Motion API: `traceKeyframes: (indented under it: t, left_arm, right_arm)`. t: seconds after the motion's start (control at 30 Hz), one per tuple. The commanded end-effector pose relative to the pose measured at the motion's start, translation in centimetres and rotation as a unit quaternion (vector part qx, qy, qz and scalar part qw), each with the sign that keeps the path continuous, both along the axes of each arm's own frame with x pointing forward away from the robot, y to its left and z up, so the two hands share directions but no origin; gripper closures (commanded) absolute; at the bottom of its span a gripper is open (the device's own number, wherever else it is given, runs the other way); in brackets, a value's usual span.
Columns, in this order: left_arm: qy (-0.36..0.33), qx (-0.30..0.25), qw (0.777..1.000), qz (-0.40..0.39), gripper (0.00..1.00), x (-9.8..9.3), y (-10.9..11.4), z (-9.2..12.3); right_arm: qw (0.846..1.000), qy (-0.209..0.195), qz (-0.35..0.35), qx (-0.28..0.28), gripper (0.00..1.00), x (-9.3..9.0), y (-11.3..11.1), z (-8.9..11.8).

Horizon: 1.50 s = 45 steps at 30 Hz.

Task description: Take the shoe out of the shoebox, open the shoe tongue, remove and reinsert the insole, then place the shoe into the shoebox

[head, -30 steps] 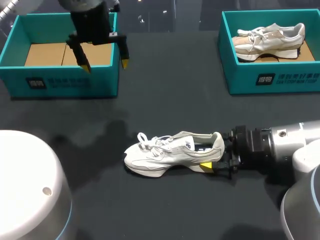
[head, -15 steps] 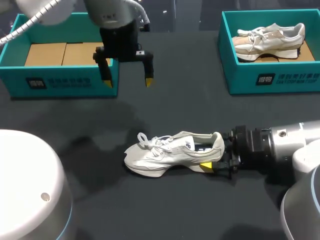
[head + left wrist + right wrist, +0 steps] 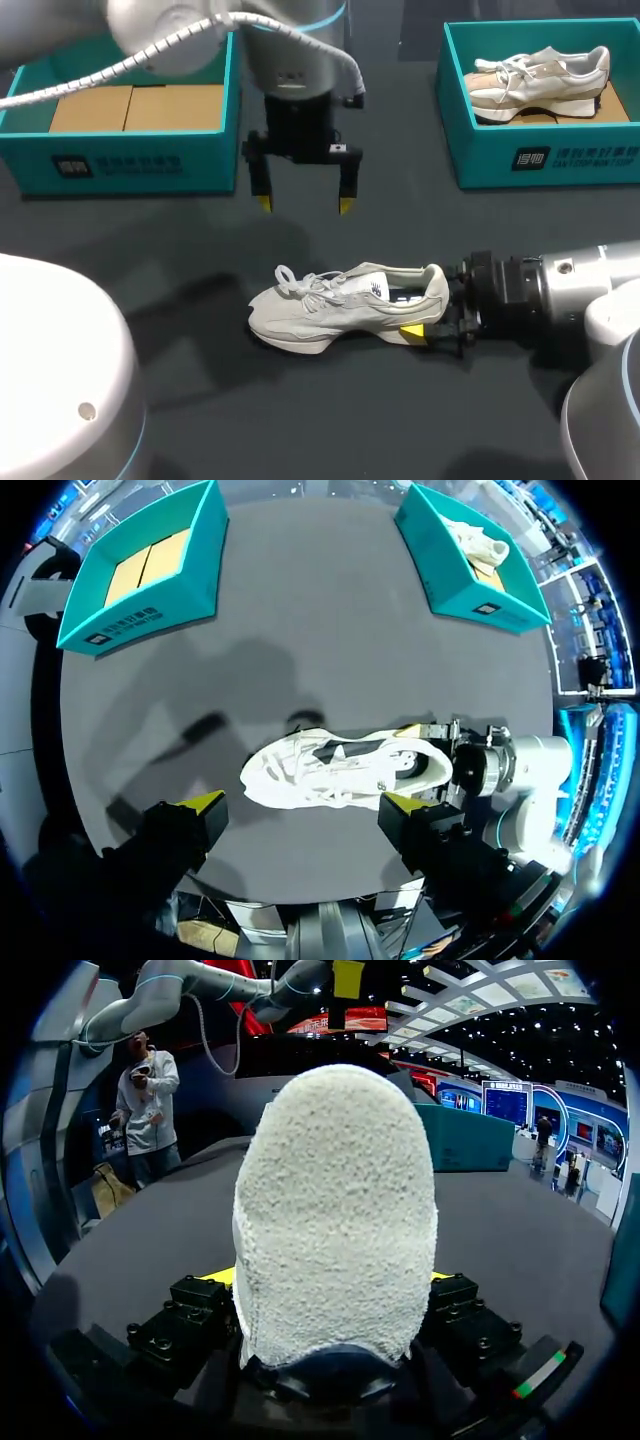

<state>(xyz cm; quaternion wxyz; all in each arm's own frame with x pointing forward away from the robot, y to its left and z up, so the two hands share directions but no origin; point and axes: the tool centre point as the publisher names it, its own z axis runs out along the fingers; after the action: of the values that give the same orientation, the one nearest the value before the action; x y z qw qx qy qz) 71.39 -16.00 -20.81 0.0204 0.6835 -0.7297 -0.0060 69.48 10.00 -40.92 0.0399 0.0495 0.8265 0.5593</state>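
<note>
A white sneaker [image 3: 335, 300] lies on its sole on the dark table, toe pointing left, its tongue and laces up. My right gripper [image 3: 432, 308] is shut on the sneaker's heel, one yellow fingertip [image 3: 412, 331] showing at the sole. In the right wrist view the fuzzy heel [image 3: 335, 1210] sits squeezed between the fingers [image 3: 205, 1310]. My left gripper [image 3: 305, 205] hangs open and empty above the table, just behind the sneaker. In the left wrist view the sneaker [image 3: 335, 770] lies ahead of that gripper [image 3: 300, 805].
An empty teal shoebox [image 3: 130, 165] with a cardboard floor stands at the back left. A second teal shoebox [image 3: 545, 160] at the back right holds another pale sneaker [image 3: 540, 78]. Bare dark table lies around the sneaker in the middle.
My left arm has swung from over the left shoebox rightward and nearer, to a spot behind the sneaker. The right gripper and the sneaker have kept still.
</note>
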Motion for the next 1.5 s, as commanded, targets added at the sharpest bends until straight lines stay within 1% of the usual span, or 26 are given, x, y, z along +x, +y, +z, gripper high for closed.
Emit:
traceKeyframes:
  t: [0.03, 0.43, 0.57, 0.73, 1.17, 1.23, 1.27, 1.5]
  left_arm:
    - [0.001, 0.026, 1.0, -0.001, 0.0, -0.8, -2.2, -1.2]
    - [0.003, 0.05, 0.999, 0.009, 0.0, -3.6, -4.3, -4.1]
    - [-0.001, 0.045, 0.999, 0.016, 0.0, -4.2, -5.1, -4.5]
    - [0.008, 0.039, 0.999, 0.026, 0.0, -4.5, -6.6, -4.8]
    - [0.008, 0.039, 0.999, 0.026, 0.0, -4.5, -6.6, -4.8]
    - [-0.008, 0.043, 0.999, 0.025, 0.0, -4.6, -6.9, -5.3]
    - [-0.003, 0.05, 0.998, 0.038, 0.0, -4.6, -7.2, -5.6]
    - [0.002, 0.077, 0.996, 0.054, 0.0, -4.8, -8.5, -7.5]
  right_arm:
    - [1.0, 0.0, -0.001, -0.002, 1.0, 0.0, 0.1, 0.1]
    - [1.0, 0.0, -0.001, -0.002, 1.0, 0.0, 0.1, 0.1]
    - [1.0, 0.0, -0.001, -0.002, 1.0, 0.0, 0.1, 0.1]
    - [1.0, 0.0, -0.001, -0.002, 1.0, 0.0, 0.1, 0.1]
    - [1.0, 0.0, -0.001, -0.002, 1.0, 0.0, 0.1, 0.1]
    - [1.0, 0.0, -0.001, -0.002, 1.0, 0.0, 0.1, 0.1]
    - [1.0, 0.0, -0.001, -0.002, 1.0, 0.0, 0.1, 0.1]
    - [1.0, 0.0, -0.001, -0.002, 1.0, 0.0, 0.1, 0.1]
